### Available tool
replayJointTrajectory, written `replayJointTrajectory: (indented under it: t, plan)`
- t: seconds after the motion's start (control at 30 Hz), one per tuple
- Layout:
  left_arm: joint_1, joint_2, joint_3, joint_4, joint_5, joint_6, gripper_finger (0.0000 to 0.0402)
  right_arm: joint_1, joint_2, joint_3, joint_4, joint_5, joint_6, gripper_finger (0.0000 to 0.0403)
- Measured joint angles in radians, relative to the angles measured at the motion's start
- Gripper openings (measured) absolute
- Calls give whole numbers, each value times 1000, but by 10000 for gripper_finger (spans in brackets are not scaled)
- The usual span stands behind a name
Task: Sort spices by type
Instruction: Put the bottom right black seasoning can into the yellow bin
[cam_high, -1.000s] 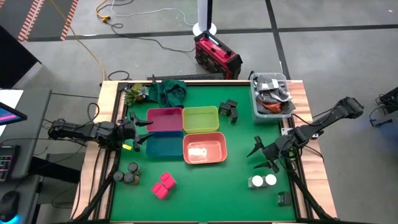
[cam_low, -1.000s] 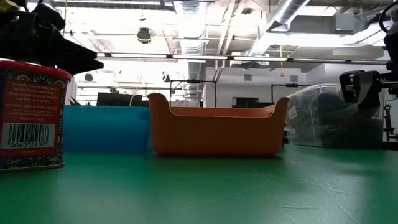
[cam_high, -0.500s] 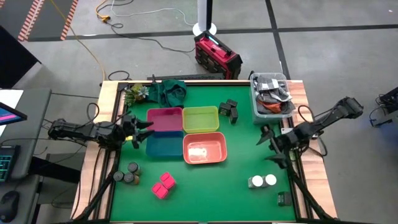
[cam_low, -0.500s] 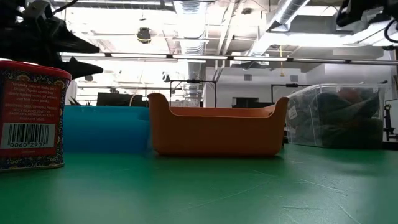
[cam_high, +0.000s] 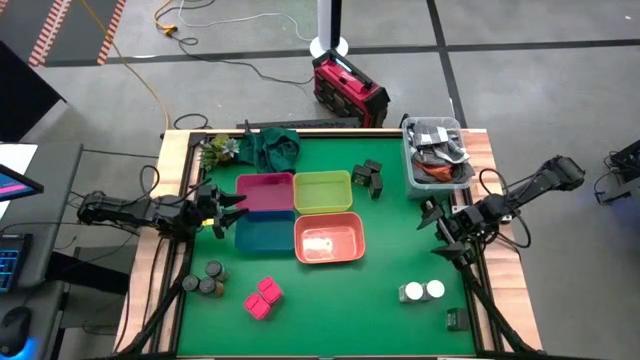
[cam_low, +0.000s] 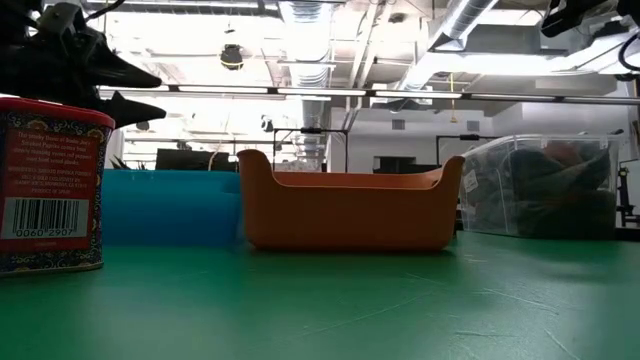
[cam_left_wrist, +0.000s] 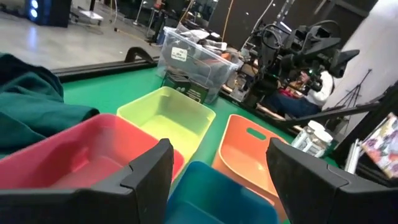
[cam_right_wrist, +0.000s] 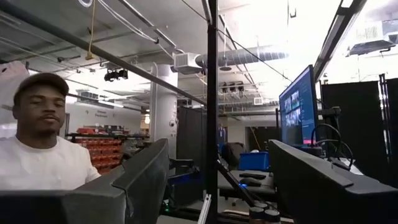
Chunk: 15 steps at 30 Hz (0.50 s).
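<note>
Spices all lie outside the orange bin (cam_high: 328, 238); nothing gripped. Both tools, left (cam_high: 222, 212) and right (cam_high: 436, 232), gape empty beside it. Next: reach a jar.

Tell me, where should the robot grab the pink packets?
Probably from straight above, pinching the flat sides of one bright pink packet. They lie apart from the bins, with bare mat around them. The left pincer, open, is nearer than the right pincer.
</note>
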Motion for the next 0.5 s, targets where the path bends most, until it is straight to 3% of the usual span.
replayJointTrajectory:
  t: [0.17, 0.33, 0.4, 0.5]
  plan:
    - [0, 0, -2, 21, 23, 53, 245, -1, 0, 0, 13, 4, 0, 301]
    - [0, 0, 4, 162, 113, 310, 245, -19, 0, 0, 18, 101, 119, 301]
    - [0, 0, 13, 220, 180, 397, 245, -28, 2, 10, -32, 181, 157, 301]
    - [0, 0, 24, 297, 216, 459, 245, -52, 23, 105, -295, 365, 162, 301]
